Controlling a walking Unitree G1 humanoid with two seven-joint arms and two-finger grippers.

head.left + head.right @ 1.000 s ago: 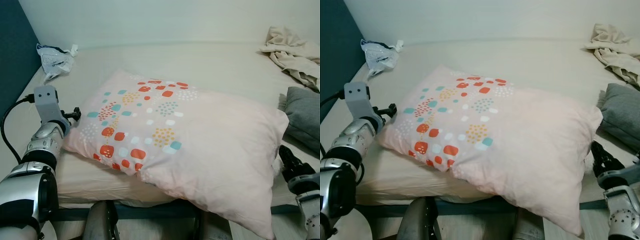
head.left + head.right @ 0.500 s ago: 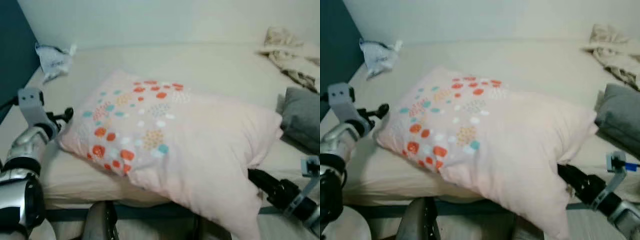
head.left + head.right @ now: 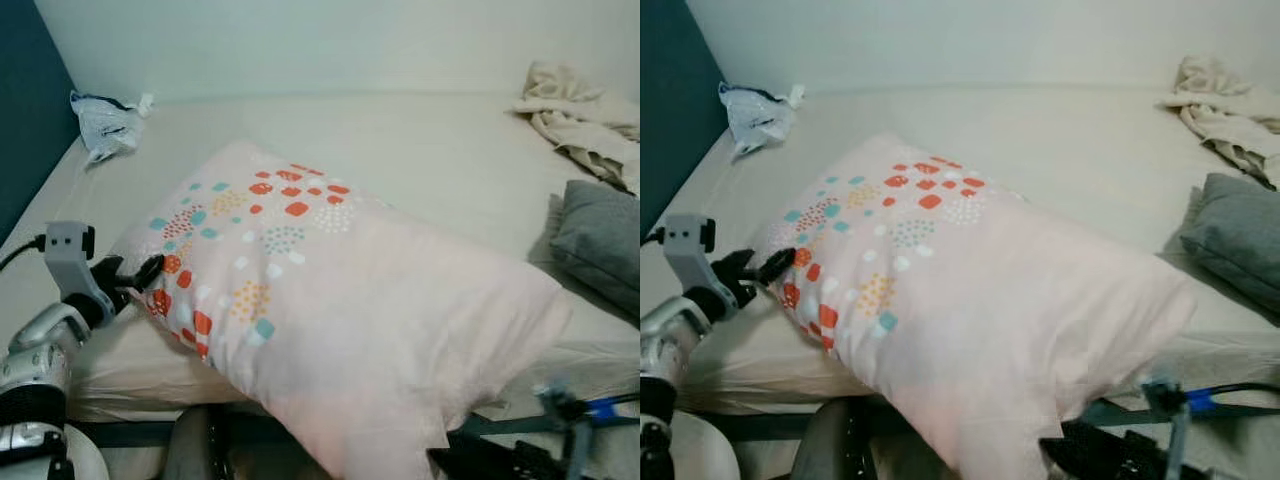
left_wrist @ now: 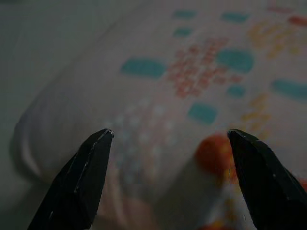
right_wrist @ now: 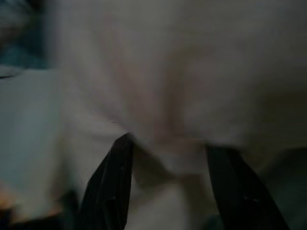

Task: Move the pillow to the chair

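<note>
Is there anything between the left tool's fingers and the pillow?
Nothing. In the left wrist view the left tool is open, with the pillow directly ahead of its fingers. In the left eye view its tips are at the pillow's patterned end.

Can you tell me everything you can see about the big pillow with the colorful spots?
The pillow is big, puffy and pale pink, of soft cloth, with red, teal and yellow blotches printed at one end. It lies slantwise on the bed, its plain end hanging over the near edge. The left gripper sits open at its spotted end, the corner off to the left of both fingers. The right gripper is open beneath the hanging end, with pillow cloth sagging between its fingers.
</note>
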